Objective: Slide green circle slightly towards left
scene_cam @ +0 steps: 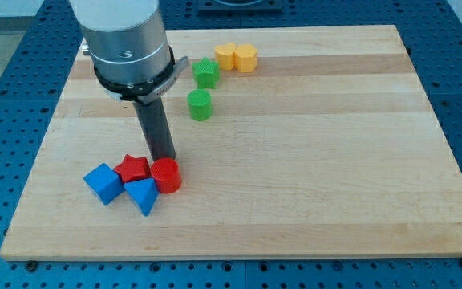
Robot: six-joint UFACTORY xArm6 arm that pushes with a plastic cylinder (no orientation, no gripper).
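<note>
The green circle is a short green cylinder standing on the wooden board, above the board's middle and left of centre. A green star sits just above it. My tip is at the lower end of the dark rod, well below and to the left of the green circle, apart from it. The tip sits right at the top edge of a red circle; I cannot tell whether they touch.
A red star, a blue cube and a blue triangle cluster left of the red circle. A yellow hexagon and a yellow heart stand near the board's top edge. The arm's grey body covers the top left.
</note>
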